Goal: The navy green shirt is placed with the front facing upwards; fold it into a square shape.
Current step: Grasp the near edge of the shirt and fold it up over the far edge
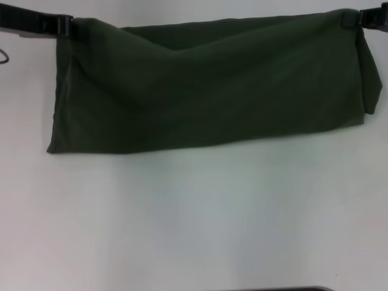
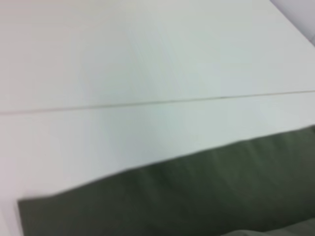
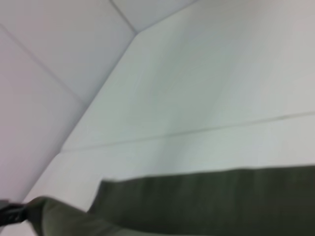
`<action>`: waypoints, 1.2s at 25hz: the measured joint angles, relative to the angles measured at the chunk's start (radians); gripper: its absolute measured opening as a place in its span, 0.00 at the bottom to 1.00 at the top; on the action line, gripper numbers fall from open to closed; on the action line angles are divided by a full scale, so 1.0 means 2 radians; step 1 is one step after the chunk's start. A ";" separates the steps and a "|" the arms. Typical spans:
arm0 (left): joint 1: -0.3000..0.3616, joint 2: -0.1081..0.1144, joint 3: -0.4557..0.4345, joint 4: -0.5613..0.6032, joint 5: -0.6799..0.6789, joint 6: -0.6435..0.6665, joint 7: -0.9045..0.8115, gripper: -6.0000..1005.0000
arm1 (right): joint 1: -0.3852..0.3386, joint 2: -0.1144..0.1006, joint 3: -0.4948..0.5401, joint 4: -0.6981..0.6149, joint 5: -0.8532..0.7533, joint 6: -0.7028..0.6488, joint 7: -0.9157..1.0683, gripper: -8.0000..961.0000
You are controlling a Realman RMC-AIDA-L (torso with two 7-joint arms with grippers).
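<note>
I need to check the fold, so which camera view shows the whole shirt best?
The head view: the navy green shirt shows whole, held up between the left gripper and right gripper. Both wrist views show only an edge.

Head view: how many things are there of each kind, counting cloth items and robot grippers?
Shirts: 1, the navy green shirt, stretched between the grippers.
Grippers: 2, the left gripper and the right gripper, each at an upper corner of the shirt.
Total: 3
</note>
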 joint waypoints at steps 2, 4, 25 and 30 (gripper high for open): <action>-0.005 -0.001 0.012 -0.012 0.003 -0.027 -0.003 0.07 | 0.001 0.007 -0.004 0.005 0.000 0.034 -0.003 0.04; -0.007 -0.003 0.016 -0.022 0.003 -0.053 -0.004 0.07 | 0.003 0.016 -0.006 0.010 0.001 0.071 -0.008 0.04; -0.021 -0.027 0.046 -0.098 0.028 -0.216 -0.006 0.10 | 0.067 0.041 -0.114 0.121 0.002 0.336 -0.026 0.04; -0.031 -0.024 0.043 -0.121 0.028 -0.226 -0.010 0.12 | 0.065 0.033 -0.114 0.140 0.001 0.337 -0.024 0.04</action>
